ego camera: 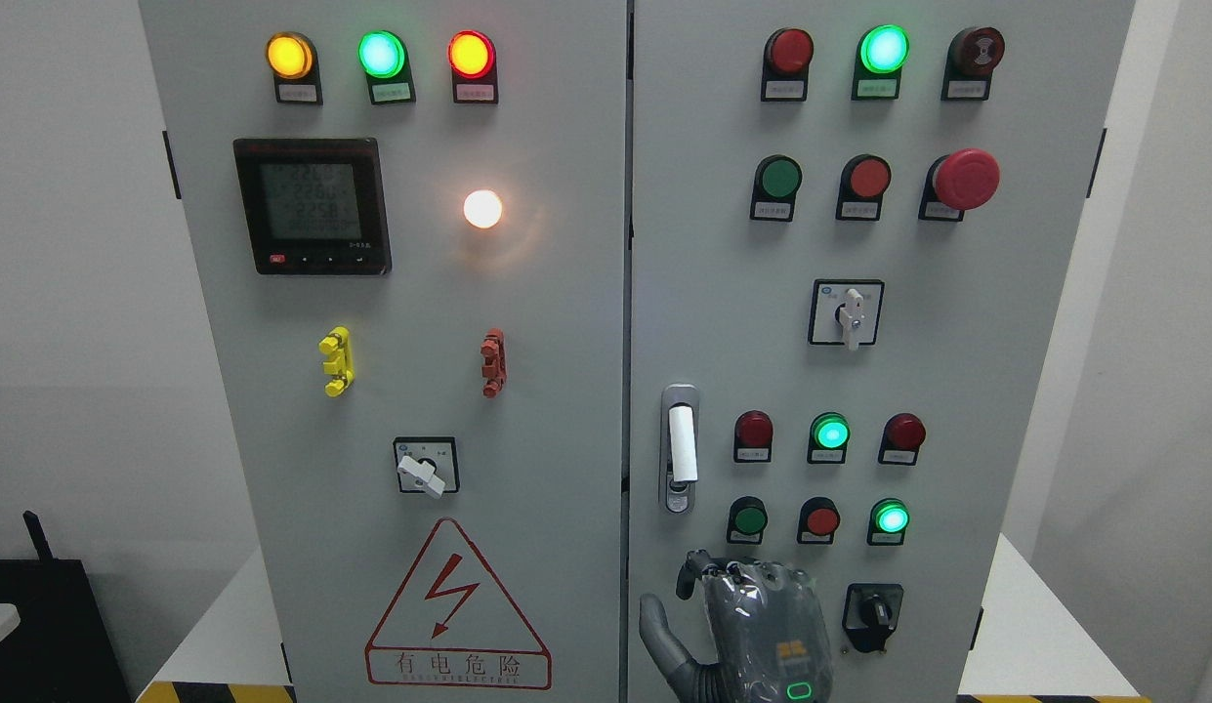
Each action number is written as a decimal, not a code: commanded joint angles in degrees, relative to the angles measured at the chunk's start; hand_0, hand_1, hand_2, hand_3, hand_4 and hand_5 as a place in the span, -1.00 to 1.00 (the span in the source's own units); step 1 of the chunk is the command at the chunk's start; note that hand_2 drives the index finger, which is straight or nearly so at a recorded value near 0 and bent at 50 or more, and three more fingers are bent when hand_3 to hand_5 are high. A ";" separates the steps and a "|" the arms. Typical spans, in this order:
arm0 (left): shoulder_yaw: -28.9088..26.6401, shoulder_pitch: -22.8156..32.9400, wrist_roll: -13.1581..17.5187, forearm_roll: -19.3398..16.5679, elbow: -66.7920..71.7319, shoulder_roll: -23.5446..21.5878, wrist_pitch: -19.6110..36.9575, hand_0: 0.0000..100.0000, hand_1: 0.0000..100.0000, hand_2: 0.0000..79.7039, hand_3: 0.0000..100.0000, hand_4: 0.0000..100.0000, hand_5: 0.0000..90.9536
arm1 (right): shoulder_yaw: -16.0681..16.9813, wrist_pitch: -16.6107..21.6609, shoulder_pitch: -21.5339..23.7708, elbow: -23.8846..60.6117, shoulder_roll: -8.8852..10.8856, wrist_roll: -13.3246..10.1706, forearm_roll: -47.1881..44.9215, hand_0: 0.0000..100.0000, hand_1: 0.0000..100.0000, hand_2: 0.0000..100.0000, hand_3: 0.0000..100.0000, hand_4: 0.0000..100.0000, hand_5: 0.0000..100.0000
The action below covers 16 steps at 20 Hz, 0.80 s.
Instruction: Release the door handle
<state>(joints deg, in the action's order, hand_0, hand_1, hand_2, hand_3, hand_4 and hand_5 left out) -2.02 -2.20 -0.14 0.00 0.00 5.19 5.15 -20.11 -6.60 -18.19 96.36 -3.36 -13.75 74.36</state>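
Note:
The door handle (680,449) is a silver plate with a white lever, set upright at the left edge of the right cabinet door (957,391). My right hand (752,615) comes up from the bottom edge, back towards the camera, well below the handle and apart from it. Its thumb (656,635) sticks out to the left, the fingers bend loosely forward, and it holds nothing. Both cabinet doors look shut, with a dark seam between them. The left arm does not show.
The grey cabinet carries lit lamps, push buttons, a red mushroom stop (965,179), a meter (313,205) and rotary switches. A black rotary switch (872,615) sits just right of my hand. A white platform (1045,635) lies under the cabinet.

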 commanded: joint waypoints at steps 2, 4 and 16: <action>0.00 0.00 -0.04 -1.58 -0.53 0.00 0.04 -0.76 -0.22 -1.00 -1.00 -1.00 -1.00 | 0.60 0.01 -0.35 0.15 -0.07 0.04 -0.36 -0.27 -0.37 0.95 1.00 1.00 0.99; 0.00 0.00 -0.04 -1.58 -0.53 0.00 0.04 -0.76 -0.22 -1.00 -1.00 -1.00 -1.00 | 0.78 0.01 -0.44 0.85 0.02 0.22 -0.36 -0.29 -0.35 0.97 1.00 1.00 0.99; 0.00 0.00 -0.04 -1.58 -0.53 0.00 0.04 -0.76 -0.22 -1.00 -1.00 -1.00 -1.00 | 1.83 -0.08 -5.45 0.94 -0.07 0.04 -0.89 -0.37 -0.32 1.00 1.00 1.00 0.99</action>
<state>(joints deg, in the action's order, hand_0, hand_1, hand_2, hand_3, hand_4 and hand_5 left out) -2.02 -2.20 -0.14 0.00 0.00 5.19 5.14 -19.12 -6.59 -21.68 96.95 -3.39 -13.75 73.64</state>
